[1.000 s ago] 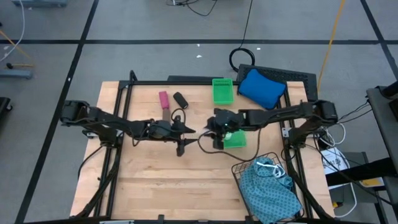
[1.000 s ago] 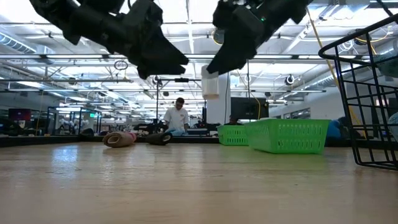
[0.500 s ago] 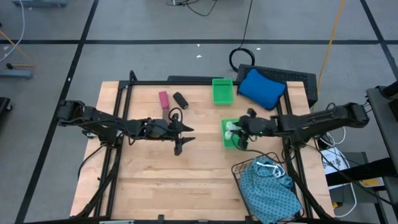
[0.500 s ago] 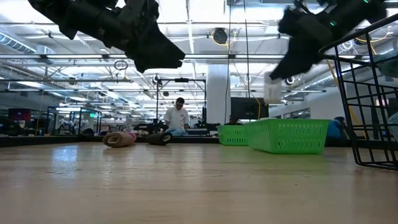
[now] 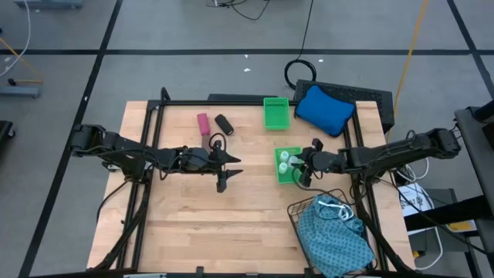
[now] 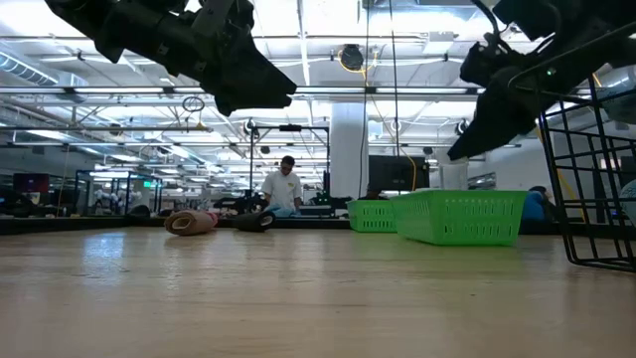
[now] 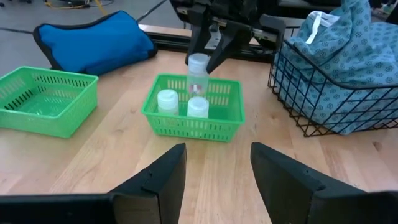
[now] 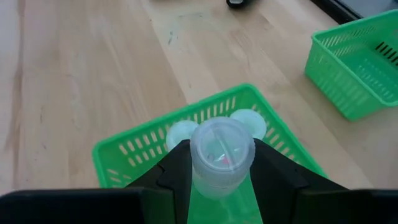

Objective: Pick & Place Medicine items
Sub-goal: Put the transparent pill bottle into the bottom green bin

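Two dark robot arms are reaching toward each other over a pale wooden counter [image 5: 193, 224].

The right claw [image 8: 217, 177] is hanging above a small green tray [image 5: 288, 165] near the counter's right side, pinching a clear, white-capped vial [image 8: 221, 154] upright between its two fingers. The vial is sitting just over the tray, not resting on its floor. Two more white-topped vials [image 7: 168, 99] are standing upright inside that same tray, side by side.

The left claw [image 7: 217, 180] is hovering above the middle of the counter, well apart from the tray, its fingers spread with nothing between them.

A magenta-pink cylinder [image 5: 203, 123] and a black cylinder [image 5: 224, 123] are lying near each other toward the counter's far edge, left of centre.

A second green tray [image 5: 275, 113] is sitting at the far edge, beside a blue cushion [image 5: 324, 108]. A black wire basket [image 5: 305, 210] holding teal patterned cloth [image 5: 333, 239] is standing at the near right corner.

In the room beyond the counter, a person [image 6: 282, 189] is standing.
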